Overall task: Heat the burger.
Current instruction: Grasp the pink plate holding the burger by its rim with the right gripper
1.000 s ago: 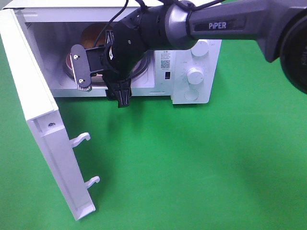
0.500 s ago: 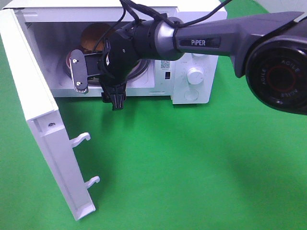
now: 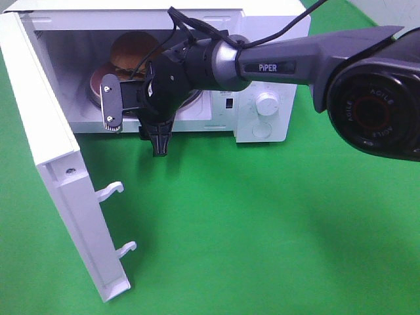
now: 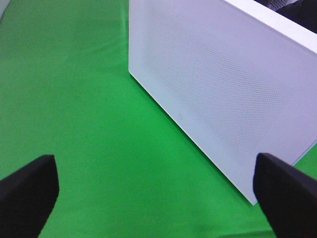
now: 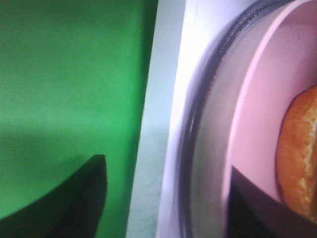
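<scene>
the right wrist view shows the pink plate (image 5: 257, 124) under the burger (image 5: 299, 153).

This looks like a robot test bench rather than a home kitchen: a plain bright green cloth (image 3: 262, 230) covers the whole surface, and on it stands only a white microwave (image 3: 262, 98), door (image 3: 59, 164) swung open beside it.

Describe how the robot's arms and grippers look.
The right arm is dark grey with a white "PIPER" marking, a round black joint lettered "AGILEX", and black cables. Its right gripper is black with a silver screwed finger plate. The left gripper shows only black fingertips.
</scene>
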